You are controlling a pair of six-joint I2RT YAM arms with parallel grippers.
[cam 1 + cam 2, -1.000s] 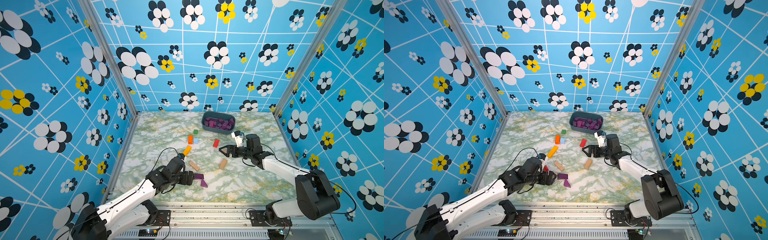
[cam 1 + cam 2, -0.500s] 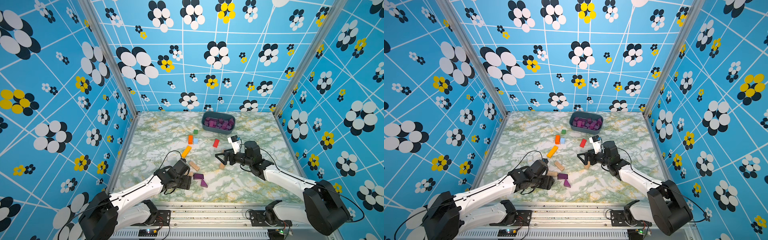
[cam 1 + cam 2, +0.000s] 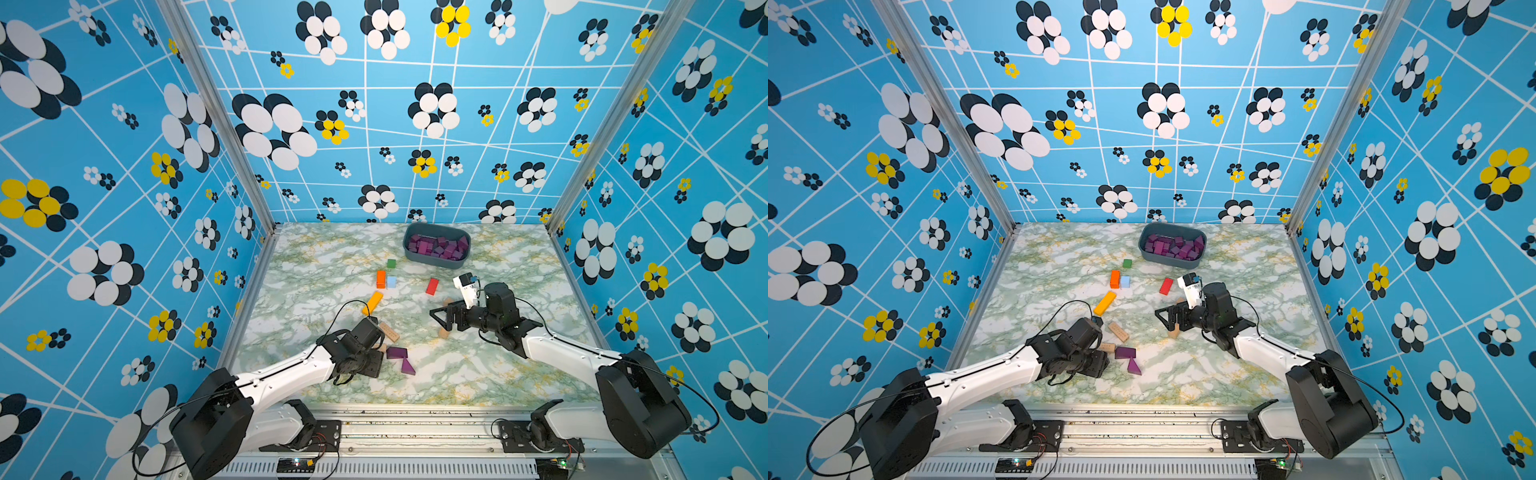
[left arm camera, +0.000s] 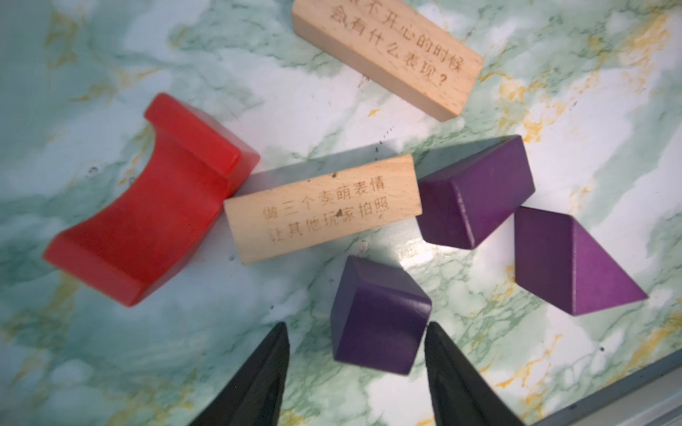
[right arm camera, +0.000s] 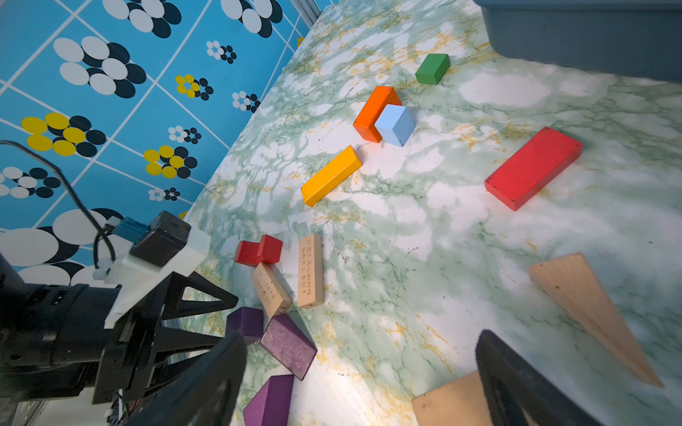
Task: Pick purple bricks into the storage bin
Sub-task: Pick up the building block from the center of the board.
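The storage bin (image 3: 434, 262) sits at the back of the marbled worktop (image 3: 478, 374), with a heap of purple bricks (image 3: 436, 247) lying inside it; three more purple pieces lie loose on the worktop well apart from the bin, towards the robot and to its left: a purple cube (image 4: 380, 317), a purple bar (image 4: 476, 191) and a purple wedge (image 4: 568, 262); the left gripper (image 4: 356, 326) is down among them, as far from the bin as they are, jaws partly open and straddling the cube; one finger (image 4: 461, 380) meets the cube's edge while the other stands clear of it, so the cube is not clamped; in the same far cluster a tan engraved block (image 4: 321, 210) lies with one end against the bar and the other against a red arch block (image 4: 147, 221), and a second tan engraved block (image 4: 387, 55) lies a little nearer the bin; the right gripper (image 3: 441, 321) hangs above the worktop about midway between the bin and that cluster, jaws spread wide with nothing between them, a tan wedge (image 5: 590, 313) lying close by; a green block (image 3: 391, 263) lies just beside the bin; an orange block (image 3: 380, 278) touching a light blue cube (image 3: 391, 282), and a red flat block (image 3: 432, 286), lie near it; a yellow bar (image 3: 372, 302) lies farther off
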